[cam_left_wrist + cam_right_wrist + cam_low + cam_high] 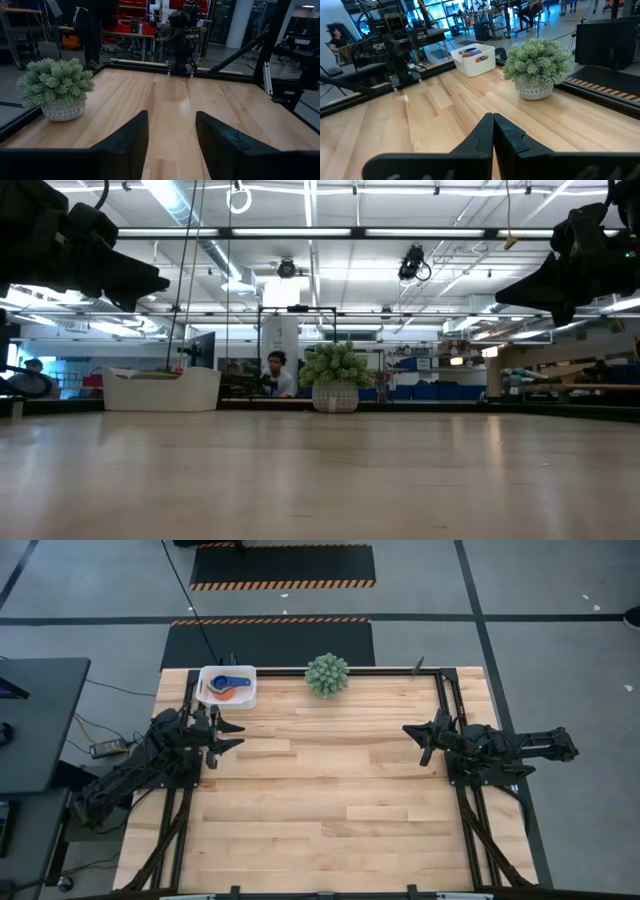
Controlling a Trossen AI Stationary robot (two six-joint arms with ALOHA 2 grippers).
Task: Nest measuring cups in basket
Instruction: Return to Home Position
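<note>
At the table's (340,790) far left corner sits the white basket (248,698), holding the measuring cups (226,686) nested together, blue over orange. A potted spiky plant (327,675) stands along the far edge, near the basket. The left gripper (171,117) hangs near the basket, fingers apart and empty. The right gripper (493,117) waits by the right edge, fingers pressed together.

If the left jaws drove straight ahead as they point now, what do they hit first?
Probably the right arm across the table; only bare wood lies between it and the left gripper. The plant sits off to one side, out of line. Depth is uncertain.
</note>
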